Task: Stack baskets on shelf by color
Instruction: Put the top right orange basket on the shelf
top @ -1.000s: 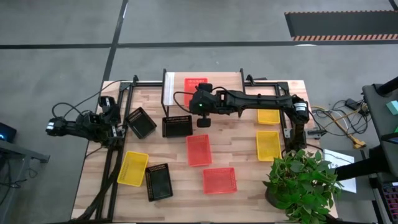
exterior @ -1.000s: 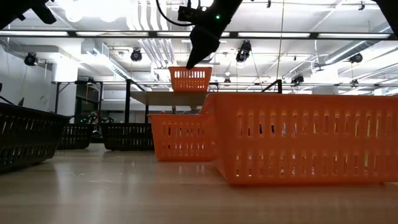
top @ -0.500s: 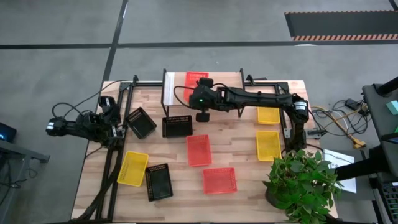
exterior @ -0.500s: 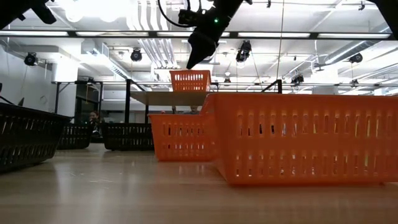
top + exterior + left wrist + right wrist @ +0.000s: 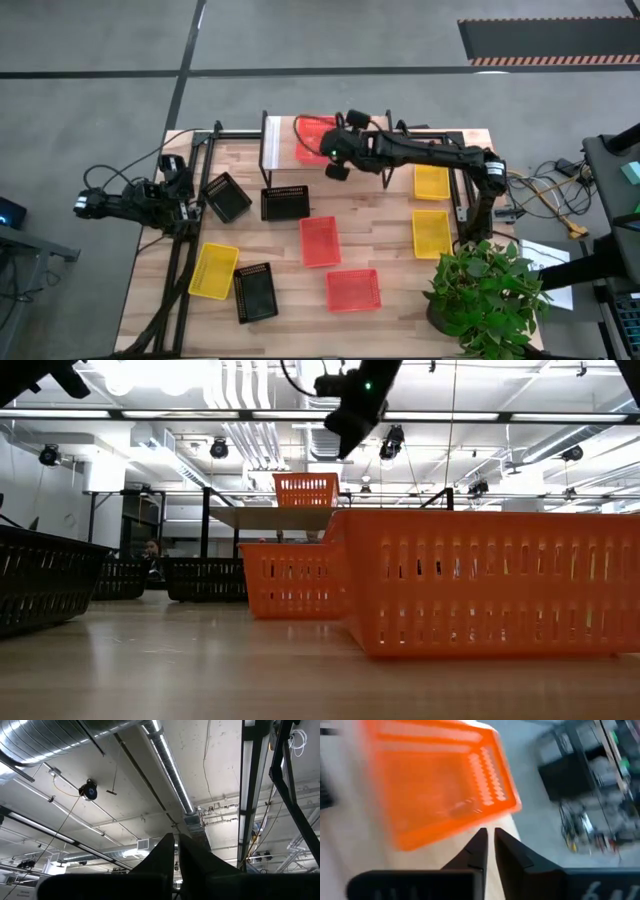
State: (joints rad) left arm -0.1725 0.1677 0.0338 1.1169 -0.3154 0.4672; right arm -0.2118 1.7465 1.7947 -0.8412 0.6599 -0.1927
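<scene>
Pulled back toward the right since a moment ago, the right gripper now hangs empty above the table with its fingers pinched together, over the edge of the red basket. That basket sits on the wooden shelf at the table's far edge. Off at the left edge, the left gripper waits, clenched on nothing.

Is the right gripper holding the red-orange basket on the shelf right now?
No: the right gripper is shut on nothing, over the edge of the red-orange basket, which sits on the shelf.
</scene>
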